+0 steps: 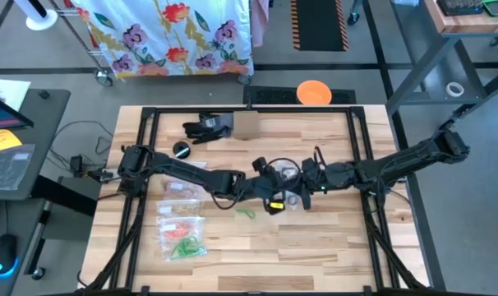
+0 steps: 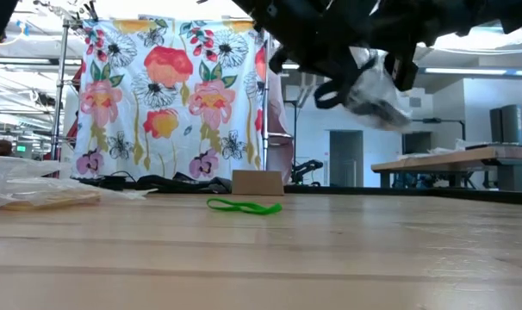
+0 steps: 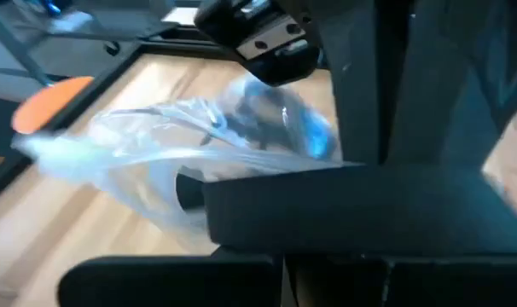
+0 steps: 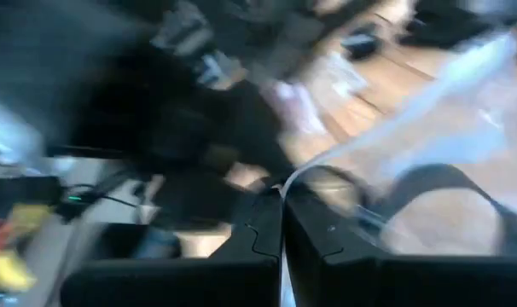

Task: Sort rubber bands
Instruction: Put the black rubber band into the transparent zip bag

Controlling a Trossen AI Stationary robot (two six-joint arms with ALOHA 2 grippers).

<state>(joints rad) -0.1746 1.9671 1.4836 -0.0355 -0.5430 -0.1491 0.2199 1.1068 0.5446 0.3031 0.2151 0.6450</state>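
A flowered cloth (image 2: 170, 99) is hanging behind the light wooden table (image 1: 315, 255), and an orange disc (image 1: 313, 91) is lying on the floor just past the table's far edge at the upper middle of the high view. Both dark arms are reaching in toward the middle of the table and meeting there above the boards.

The left claw (image 1: 275, 203) and the right claw (image 1: 303, 191) are both pinching a clear plastic bag (image 2: 377, 90), which is hanging crumpled in the air between them at the upper right of the low view. In the right wrist view that claw's two fingers (image 4: 322, 247) are pressing together on the bag's thin edge. In the left wrist view the bag is filling the centre, with something dark showing inside it, though I cannot tell what.

A green rubber band (image 1: 246, 213) is lying loose on the table just below the left arm, flat on the boards in the middle of the low view. At the lower left of the high view, three filled bags (image 1: 181, 220) are lying in a column, the lowest holding the red and green rubber bands (image 1: 183, 244). A small cardboard box (image 1: 245, 125) and a black glove (image 1: 208, 127) are sitting near the far edge.
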